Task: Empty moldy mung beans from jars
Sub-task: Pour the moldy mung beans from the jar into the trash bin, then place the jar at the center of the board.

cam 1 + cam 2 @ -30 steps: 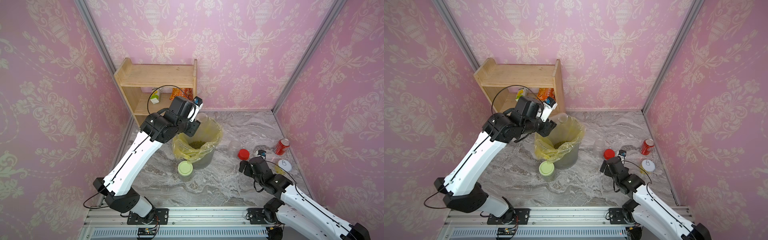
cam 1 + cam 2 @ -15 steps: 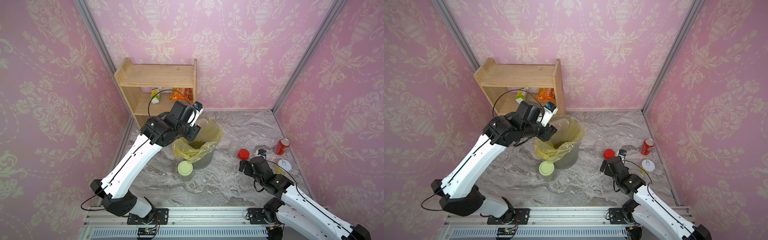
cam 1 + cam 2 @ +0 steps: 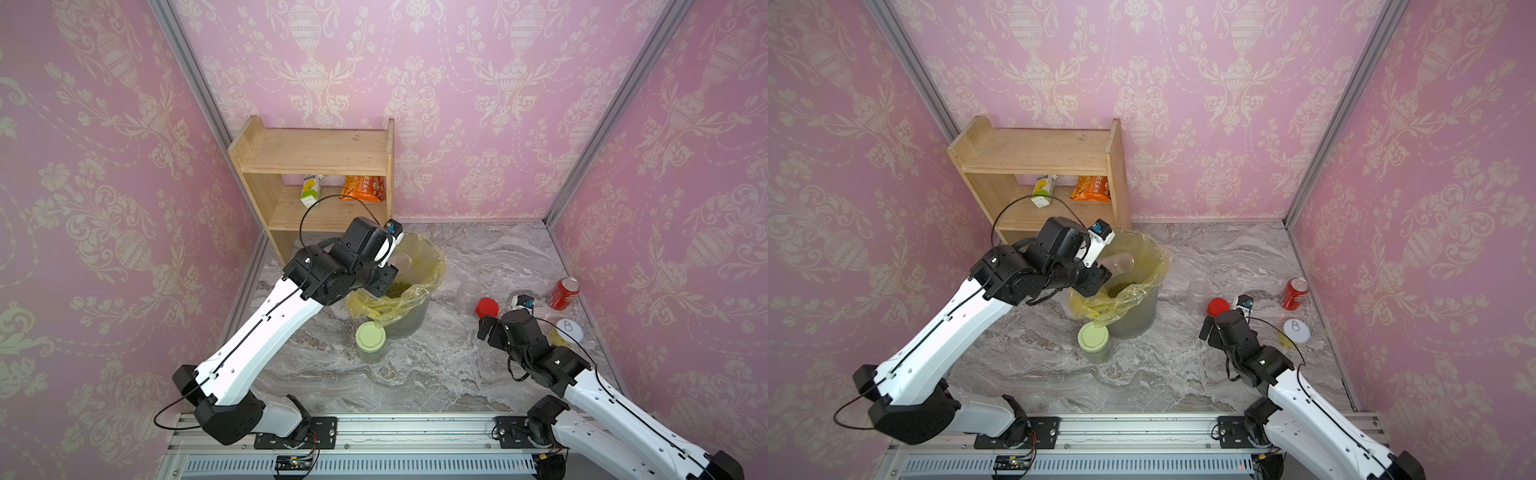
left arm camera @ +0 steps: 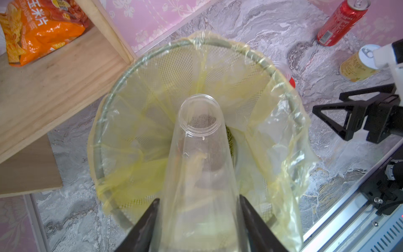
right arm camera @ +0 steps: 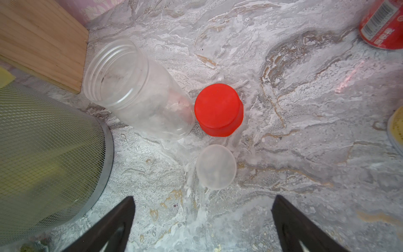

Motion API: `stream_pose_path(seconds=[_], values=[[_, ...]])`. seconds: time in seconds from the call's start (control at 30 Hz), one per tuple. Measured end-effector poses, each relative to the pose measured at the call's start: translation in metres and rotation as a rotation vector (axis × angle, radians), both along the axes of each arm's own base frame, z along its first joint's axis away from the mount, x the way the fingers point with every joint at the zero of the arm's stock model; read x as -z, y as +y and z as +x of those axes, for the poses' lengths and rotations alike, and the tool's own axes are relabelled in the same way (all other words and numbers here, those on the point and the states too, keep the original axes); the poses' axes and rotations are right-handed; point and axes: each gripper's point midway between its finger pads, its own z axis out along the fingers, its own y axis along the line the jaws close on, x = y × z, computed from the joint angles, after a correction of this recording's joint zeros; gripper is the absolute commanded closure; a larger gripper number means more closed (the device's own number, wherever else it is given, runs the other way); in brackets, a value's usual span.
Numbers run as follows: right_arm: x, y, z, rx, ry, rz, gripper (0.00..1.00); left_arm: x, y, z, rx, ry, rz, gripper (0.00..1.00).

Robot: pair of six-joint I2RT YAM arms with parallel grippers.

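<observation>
My left gripper [image 4: 198, 199] is shut on a tall clear jar [image 4: 200, 152] with no lid, held over the bin with its mouth toward the inside. The jar [image 3: 401, 262] [image 3: 1119, 262] looks empty. Mung beans [image 3: 397, 289] [image 3: 1121, 289] [image 4: 230, 139] lie as a green heap in the bin's yellow bag. A squat green-lidded jar [image 3: 371, 338] [image 3: 1094, 337] stands in front of the bin. An open empty jar [image 5: 135, 87] [image 3: 468, 293], a red lid [image 5: 218, 109] and a whitish lid [image 5: 216, 167] sit before my right gripper [image 5: 202, 203], which hangs open over bare table.
The mesh bin [image 3: 411, 320] [image 5: 43, 135] with its yellow liner stands mid-table. A wooden shelf [image 3: 316, 158] with a carton and a snack bag is behind it. A red soda can [image 3: 563, 293] and a yellow tin [image 3: 567, 332] stand by the right wall.
The left arm has come down and slightly forward over the bin with the jar still in its grip. The right arm has not moved.
</observation>
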Motion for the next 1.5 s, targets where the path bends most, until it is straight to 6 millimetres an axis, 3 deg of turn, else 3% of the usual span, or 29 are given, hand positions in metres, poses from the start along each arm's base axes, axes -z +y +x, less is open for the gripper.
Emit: stream_pose_path(seconds=[0.1,0.2,0.33,0.43,0.53,0.67,0.73,0.8,0.9,0.97,1.07,1.2,1.27,1.5], values=[[-0.001,0.002,0.0,-0.008,-0.003,0.011,0.0,-0.014,0.007,-0.007,-0.003,-0.035,-0.027,0.66],[0.001,0.005,0.0,-0.018,0.016,0.012,0.0,-0.028,-0.001,0.002,-0.003,-0.058,-0.046,0.67],[0.001,0.01,0.004,-0.029,0.04,0.013,0.0,-0.013,-0.006,0.012,-0.012,-0.036,-0.016,0.67],[-0.001,0.013,0.006,-0.035,0.038,0.022,0.0,0.002,0.01,-0.002,-0.03,-0.023,0.004,0.67],[-0.001,0.014,0.005,-0.037,0.04,0.031,0.0,-0.012,0.02,-0.012,-0.039,-0.054,-0.026,0.66],[-0.001,0.016,0.005,-0.04,0.042,0.041,0.0,-0.041,0.003,0.005,-0.036,-0.103,-0.072,0.66],[-0.001,0.017,0.005,-0.045,0.045,0.046,0.0,-0.038,-0.009,0.019,-0.035,-0.095,-0.067,0.66],[-0.001,0.019,0.004,-0.055,0.049,0.055,0.0,-0.023,-0.012,0.022,-0.033,-0.065,-0.043,0.66],[-0.003,0.027,0.004,-0.086,0.045,0.088,0.0,-0.009,0.001,0.007,-0.036,-0.052,-0.035,0.66],[-0.009,0.034,0.003,-0.122,0.032,0.115,0.0,-0.015,0.017,-0.012,-0.043,-0.076,-0.068,0.65],[-0.026,0.046,0.002,-0.197,-0.009,0.154,0.0,-0.051,0.036,-0.037,-0.05,-0.171,-0.193,0.64],[-0.059,0.059,0.001,-0.27,-0.118,0.232,0.0,-0.088,0.04,-0.05,-0.031,-0.272,-0.341,0.65],[-0.077,0.066,-0.001,-0.303,-0.178,0.292,0.0,-0.091,0.034,-0.047,-0.02,-0.289,-0.377,0.66],[-0.143,0.096,-0.004,-0.396,-0.323,0.556,0.0,-0.072,0.002,-0.026,0.018,-0.274,-0.437,0.66]])
